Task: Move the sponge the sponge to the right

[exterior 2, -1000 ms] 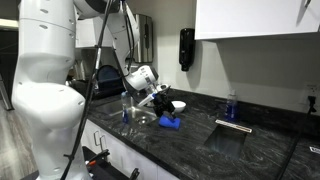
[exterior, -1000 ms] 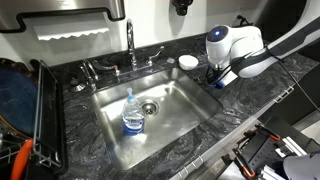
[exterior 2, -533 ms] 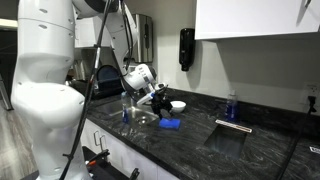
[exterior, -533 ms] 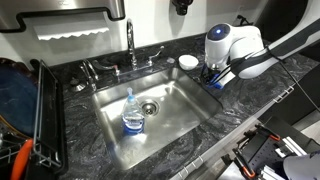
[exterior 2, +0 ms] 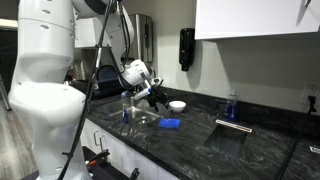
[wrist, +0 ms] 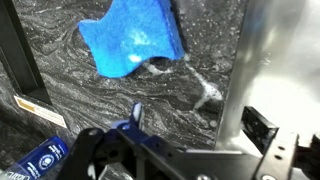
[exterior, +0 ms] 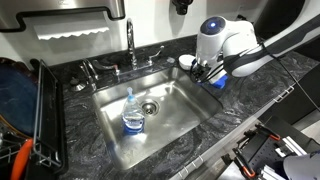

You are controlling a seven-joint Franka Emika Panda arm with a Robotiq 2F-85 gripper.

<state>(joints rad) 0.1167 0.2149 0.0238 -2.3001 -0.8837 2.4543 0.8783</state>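
Note:
The sponge (exterior: 217, 82) is a bright blue chunky block lying on the dark marbled counter just right of the sink. It also shows in an exterior view (exterior 2: 170, 124) and at the top of the wrist view (wrist: 135, 40). My gripper (exterior: 201, 70) hangs above the counter's edge by the sink, a little left of the sponge and apart from it; it also shows in an exterior view (exterior 2: 155, 95). In the wrist view the jaws (wrist: 198, 120) are open with nothing between them.
A steel sink (exterior: 175, 125) holds a clear bottle with a blue label (exterior: 133, 115). A faucet (exterior: 130, 45) stands behind it. A white bowl (exterior: 188, 62) sits on the counter behind the gripper. A dish rack (exterior: 40, 110) is at the left. A small dark-blue bottle (exterior 2: 232, 107) stands far along the counter.
My gripper has risen and drawn away from the sponge toward the sink. The sponge stays flat on the counter.

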